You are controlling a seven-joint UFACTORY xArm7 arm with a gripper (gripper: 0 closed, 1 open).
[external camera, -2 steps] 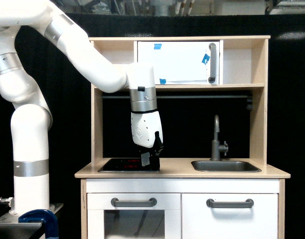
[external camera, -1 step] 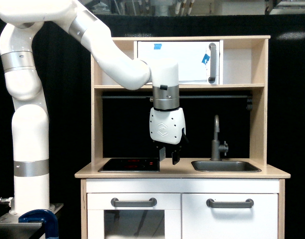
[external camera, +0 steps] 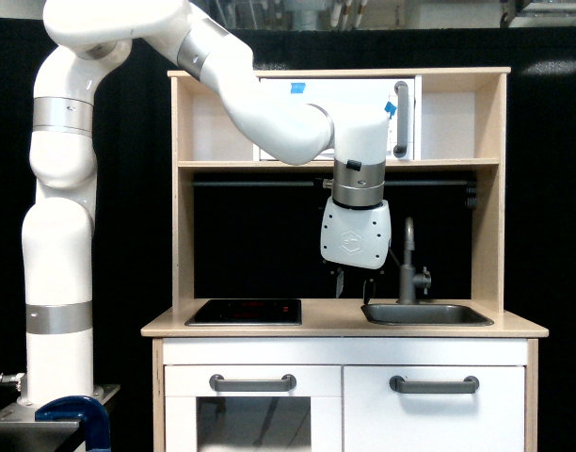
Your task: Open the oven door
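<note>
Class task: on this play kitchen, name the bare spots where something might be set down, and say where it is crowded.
Free: the worktop strip between the hob and the sink, though the end effector hangs just above it; the open cubby on the exterior view's right of the oven door. Crowded: around the tap, close beside the end effector.

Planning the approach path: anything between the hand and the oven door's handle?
In the exterior view, the hand hangs below the shelf board; that board and the arm's own wrist separate it from the vertical handle.

Wood counter w/ hob, sink
</note>
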